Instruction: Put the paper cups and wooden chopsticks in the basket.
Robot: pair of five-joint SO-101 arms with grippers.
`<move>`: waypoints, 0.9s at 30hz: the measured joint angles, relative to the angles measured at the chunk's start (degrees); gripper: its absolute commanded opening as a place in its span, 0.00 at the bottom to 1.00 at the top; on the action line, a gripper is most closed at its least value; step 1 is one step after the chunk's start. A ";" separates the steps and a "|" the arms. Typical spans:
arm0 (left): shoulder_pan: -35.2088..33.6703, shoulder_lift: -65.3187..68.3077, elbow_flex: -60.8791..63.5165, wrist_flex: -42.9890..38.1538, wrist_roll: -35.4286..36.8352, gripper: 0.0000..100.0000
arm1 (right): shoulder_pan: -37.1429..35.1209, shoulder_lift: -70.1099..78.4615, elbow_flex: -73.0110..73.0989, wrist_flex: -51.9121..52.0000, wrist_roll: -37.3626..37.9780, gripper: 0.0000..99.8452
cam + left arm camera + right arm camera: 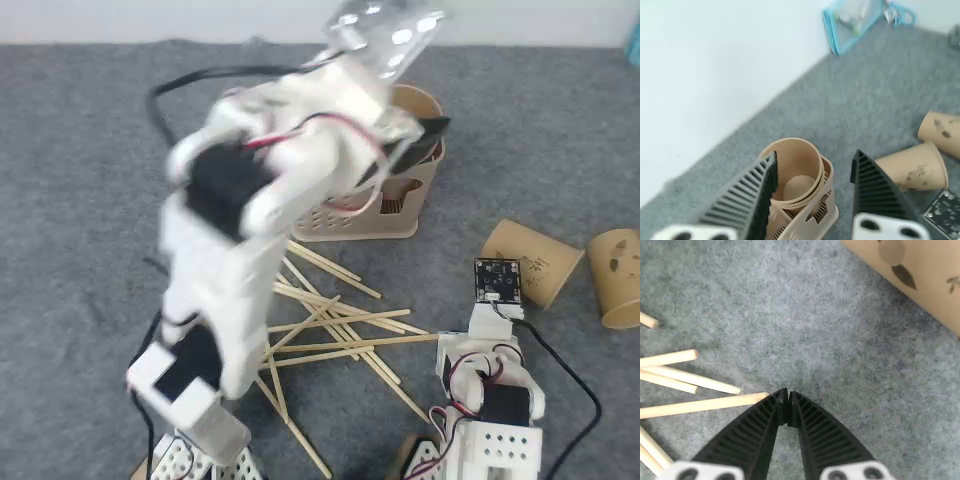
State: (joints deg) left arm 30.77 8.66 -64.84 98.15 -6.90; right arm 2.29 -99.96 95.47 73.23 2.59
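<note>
My left gripper (815, 159) hangs released above the basket (829, 216), in which a paper cup (796, 172) sits mouth-up. My right gripper (788, 409) is clenched on nothing, just beside the wooden chopsticks (340, 335) strewn on the carpet (100, 200). Recommended: raise the left arm vertically clear of the basket's rim, then swing toward the fallen cup (530, 262) nearest the basket.

The paper cups (528, 262) are matt brown, the wooden chopsticks (350, 345) pale and smooth, the basket (405, 222) beige plastic, the fingers (752, 435) ribbed black plastic, the counter (80, 150) rough grey cloth
</note>
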 measured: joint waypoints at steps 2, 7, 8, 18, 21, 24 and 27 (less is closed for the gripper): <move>-2.02 -3.96 -0.35 0.35 2.11 0.19 | 0.00 0.00 0.00 0.00 0.00 0.01; -10.29 -15.82 2.90 0.62 4.66 0.19 | 2.29 -0.26 -2.02 2.11 0.00 0.01; -12.04 -18.02 4.66 0.62 4.66 0.19 | 3.69 -0.35 -3.16 2.20 0.09 0.01; -31.74 -40.35 32.88 0.53 5.10 0.18 | 9.05 -3.43 -11.69 2.20 4.04 0.01; -36.84 -46.86 43.87 -0.88 5.19 0.18 | 10.11 -3.43 -16.79 1.85 11.43 0.01; -41.41 -53.36 56.79 -2.73 5.27 0.18 | 10.90 -3.52 -21.80 0.53 13.54 0.01; -44.04 -59.78 72.62 -7.56 5.27 0.18 | 12.84 -3.87 -24.62 -0.35 13.54 0.01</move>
State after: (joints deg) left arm -13.27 -51.12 7.78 90.59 -1.63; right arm 15.12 -103.82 70.86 72.88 16.13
